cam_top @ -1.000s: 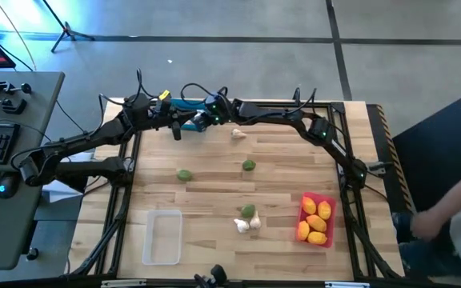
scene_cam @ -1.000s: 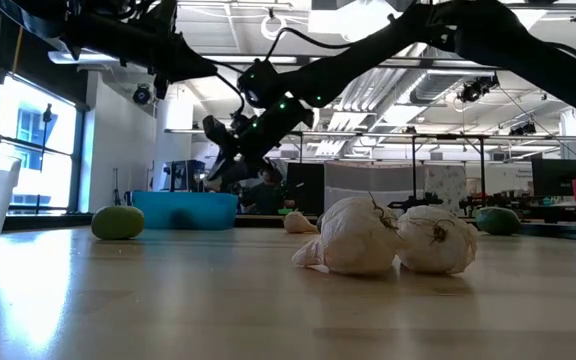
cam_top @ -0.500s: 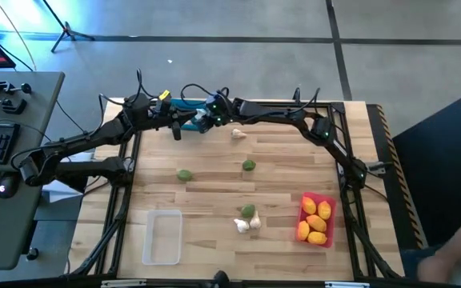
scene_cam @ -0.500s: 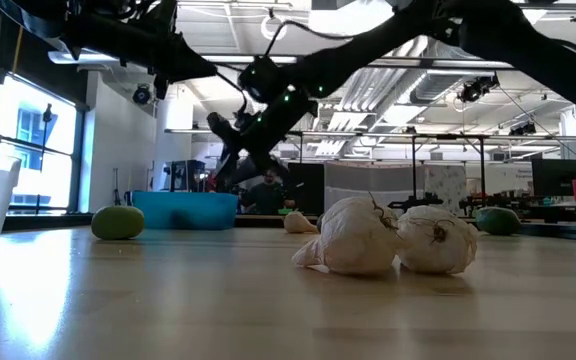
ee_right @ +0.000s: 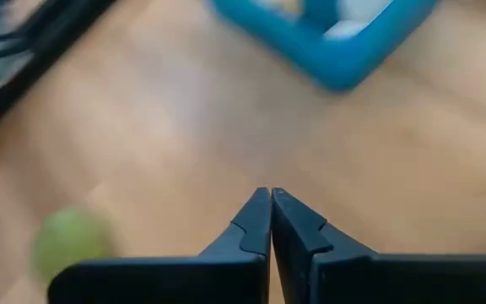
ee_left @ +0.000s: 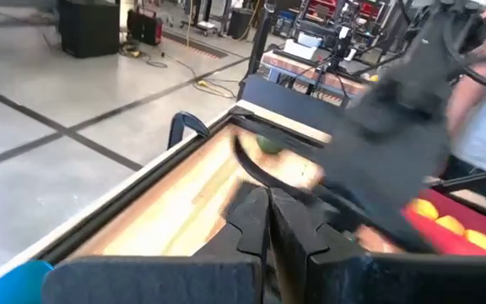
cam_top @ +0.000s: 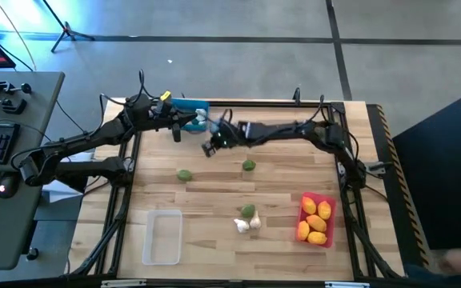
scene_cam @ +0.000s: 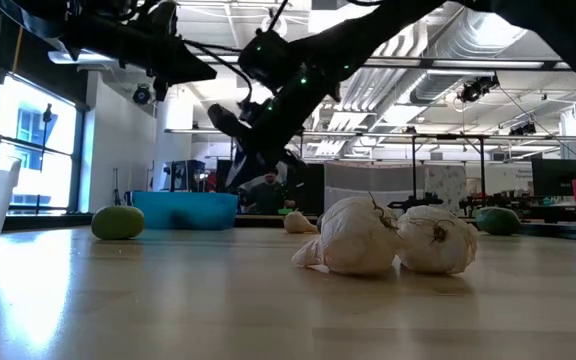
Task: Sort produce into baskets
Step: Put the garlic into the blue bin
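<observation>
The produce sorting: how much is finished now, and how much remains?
Done: five yellow fruits lie in the red bin. In hand: nothing; the right claw is shut and empty above the table near the blue bin, and the left claw is shut beside that bin. Left: three green fruits and three garlic bulbs on the table. The clear bin is empty.

Right gripper [cam_top: 208, 149] left blue basket [cam_top: 189, 107] (jaws shut)
</observation>
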Action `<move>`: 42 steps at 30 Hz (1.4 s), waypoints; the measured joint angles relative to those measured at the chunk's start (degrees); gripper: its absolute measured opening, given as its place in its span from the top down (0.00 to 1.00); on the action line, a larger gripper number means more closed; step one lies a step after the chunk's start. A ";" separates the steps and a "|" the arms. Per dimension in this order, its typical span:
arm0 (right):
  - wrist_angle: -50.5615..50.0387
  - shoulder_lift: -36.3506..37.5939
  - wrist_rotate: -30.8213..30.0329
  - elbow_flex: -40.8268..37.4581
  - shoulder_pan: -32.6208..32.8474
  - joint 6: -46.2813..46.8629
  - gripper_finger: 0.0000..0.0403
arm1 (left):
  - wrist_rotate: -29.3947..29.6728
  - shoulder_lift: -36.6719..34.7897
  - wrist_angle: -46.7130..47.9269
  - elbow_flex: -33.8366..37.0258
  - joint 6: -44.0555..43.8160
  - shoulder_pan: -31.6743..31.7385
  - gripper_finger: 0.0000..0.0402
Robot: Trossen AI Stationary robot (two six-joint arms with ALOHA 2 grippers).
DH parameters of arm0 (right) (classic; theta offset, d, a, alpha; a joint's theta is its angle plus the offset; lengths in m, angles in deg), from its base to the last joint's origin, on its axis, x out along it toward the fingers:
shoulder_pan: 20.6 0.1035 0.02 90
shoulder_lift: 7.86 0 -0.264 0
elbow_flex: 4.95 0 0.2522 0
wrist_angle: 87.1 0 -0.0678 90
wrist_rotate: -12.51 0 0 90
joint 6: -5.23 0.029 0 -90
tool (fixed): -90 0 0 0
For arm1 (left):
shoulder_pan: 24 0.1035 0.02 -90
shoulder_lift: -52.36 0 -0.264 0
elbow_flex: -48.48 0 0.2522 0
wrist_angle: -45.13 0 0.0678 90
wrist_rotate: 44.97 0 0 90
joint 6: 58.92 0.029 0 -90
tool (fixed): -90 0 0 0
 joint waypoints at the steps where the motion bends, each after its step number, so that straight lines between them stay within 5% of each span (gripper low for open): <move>1: 2.17 1.10 0.71 -2.30 0.66 0.57 1.00 | 0.06 0.00 -0.01 0.00 0.47 0.02 1.00; 13: 10.51 13.08 4.04 -19.71 7.60 0.39 1.00 | 0.11 0.17 0.30 0.00 2.24 0.02 1.00; 26: -4.05 14.83 21.03 -21.53 12.41 -5.21 1.00 | 0.73 1.03 0.62 0.00 3.51 0.04 1.00; 35: -19.38 14.81 21.42 -21.53 17.38 -8.61 1.00 | 0.76 1.42 0.69 0.00 3.20 0.04 1.00; 42: -21.43 14.81 23.18 -21.53 23.81 -5.71 1.00 | 0.75 1.96 0.97 0.00 3.25 0.04 1.00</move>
